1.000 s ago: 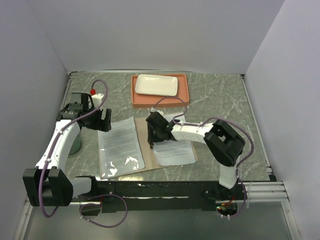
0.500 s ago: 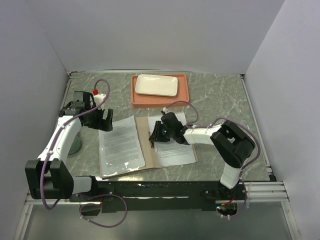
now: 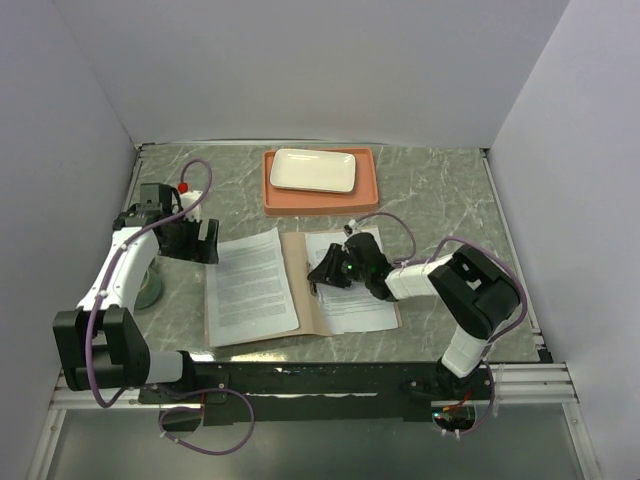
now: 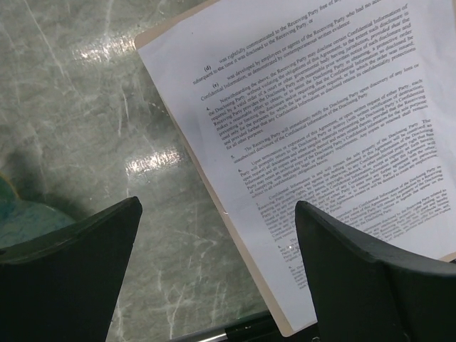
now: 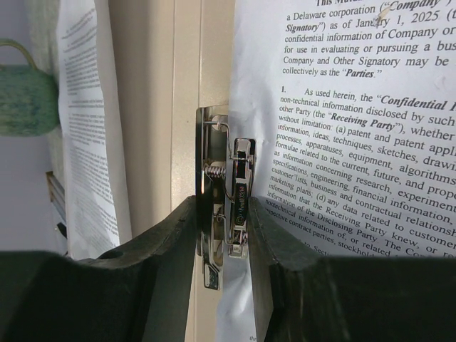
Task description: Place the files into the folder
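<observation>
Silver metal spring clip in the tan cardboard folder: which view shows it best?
Right wrist: the silver metal spring clip sits close up, squeezed by the right gripper. Top external hides it under that gripper; left wrist misses it.

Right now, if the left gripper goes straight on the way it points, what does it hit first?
Left gripper likely meets the table just beside the folder. Depth is unclear, and its open jaws could clip the sheet edge.
</observation>
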You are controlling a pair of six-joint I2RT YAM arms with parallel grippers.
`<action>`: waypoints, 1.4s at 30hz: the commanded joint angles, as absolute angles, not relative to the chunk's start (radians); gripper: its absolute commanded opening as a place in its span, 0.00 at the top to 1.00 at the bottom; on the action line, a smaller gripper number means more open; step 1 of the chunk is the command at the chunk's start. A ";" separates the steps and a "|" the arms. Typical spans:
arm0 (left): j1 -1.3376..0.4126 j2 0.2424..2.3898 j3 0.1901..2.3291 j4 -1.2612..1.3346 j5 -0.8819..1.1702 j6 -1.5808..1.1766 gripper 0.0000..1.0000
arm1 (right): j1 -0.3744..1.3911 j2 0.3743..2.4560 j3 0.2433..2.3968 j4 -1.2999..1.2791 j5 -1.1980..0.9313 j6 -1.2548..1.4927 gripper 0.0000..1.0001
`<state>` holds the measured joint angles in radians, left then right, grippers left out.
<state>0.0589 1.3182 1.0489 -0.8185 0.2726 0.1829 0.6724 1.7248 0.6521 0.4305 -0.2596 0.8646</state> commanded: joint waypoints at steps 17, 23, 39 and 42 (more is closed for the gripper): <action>0.098 1.347 1.022 -0.831 0.446 0.219 0.04 | 0.589 1.827 0.459 0.288 -0.322 0.931 0.99; 0.117 1.341 1.028 -0.851 0.446 0.232 0.04 | 0.580 1.842 0.445 0.336 -0.347 0.954 1.00; 0.115 1.345 1.006 -0.819 0.596 0.178 0.04 | 0.555 1.873 0.399 0.489 -0.425 1.042 1.00; 0.088 1.354 1.003 -0.808 0.609 0.155 0.04 | 0.557 1.873 0.399 0.494 -0.429 1.048 1.00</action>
<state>0.1120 1.3548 1.0084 -0.8337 0.5316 0.1879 0.5621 1.7920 0.4896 0.8120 -0.4572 1.0405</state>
